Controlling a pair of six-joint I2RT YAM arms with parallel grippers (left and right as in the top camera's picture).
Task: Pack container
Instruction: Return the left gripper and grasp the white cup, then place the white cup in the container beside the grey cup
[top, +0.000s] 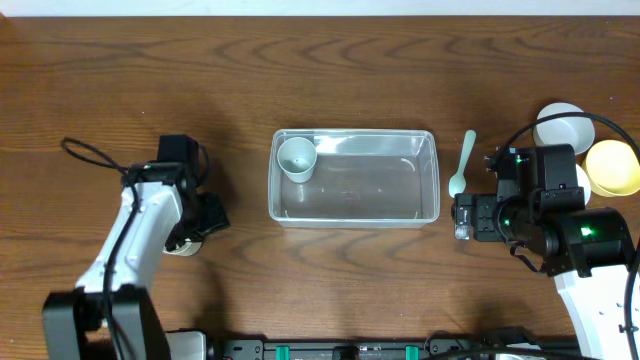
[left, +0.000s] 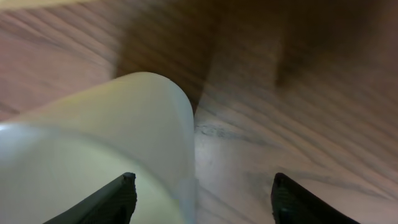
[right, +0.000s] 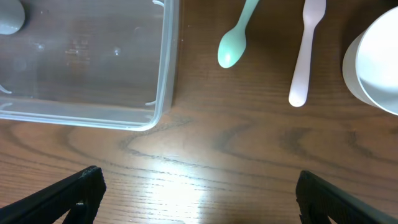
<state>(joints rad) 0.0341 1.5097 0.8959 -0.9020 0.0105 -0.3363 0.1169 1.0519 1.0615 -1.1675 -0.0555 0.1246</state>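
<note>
The left arm (top: 135, 250) reaches from the near-left corner of the desk (top: 320, 60) toward the left-centre area, with its wrist turned down at the surface. The left gripper (left: 200, 186) points at the wood with its fingers (left: 118, 199) spread apart. A pale rounded vessel (left: 112, 143) lies against the finger on the left of the wrist view and fills part of the gap. The opposite finger stands clear of it, so nothing is clamped. The container (top: 355, 180) sits at the middle of the desk with its long sides running left to right, well apart from the left gripper. A small white cup (top: 297, 158) stands in its far-left corner. A mint-green spoon (top: 464, 165) lies just beside the container's right wall. A pink utensil (right: 305, 56) lies next to the spoon. The right arm (top: 580, 240) comes in from the near-right corner. The right gripper (right: 199, 186) hangs wide open, holding nothing, just off the container's near-right corner. A white bowl (top: 558, 125) and a yellow bowl (top: 612, 165) rest near the right edge.
</note>
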